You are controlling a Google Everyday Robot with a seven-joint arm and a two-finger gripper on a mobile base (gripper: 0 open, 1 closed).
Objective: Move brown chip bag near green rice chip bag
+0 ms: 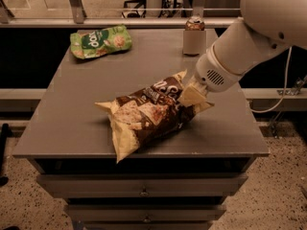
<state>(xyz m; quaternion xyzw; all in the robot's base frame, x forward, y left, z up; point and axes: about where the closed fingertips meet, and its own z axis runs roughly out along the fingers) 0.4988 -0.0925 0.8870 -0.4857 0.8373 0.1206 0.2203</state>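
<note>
Gripper is located right of frame centre, closed on the upper right end of the brown chip bag, which is tilted over the grey cabinet top, well apart from the green rice chip bag at upper left.

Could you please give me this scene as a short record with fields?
table: grey, drawers below
brown chip bag: front centre, left end at the front edge
green chip bag: back left corner, lying flat
can: back right, upright
end effector: right of centre, shut on the brown chip bag's right end
</note>
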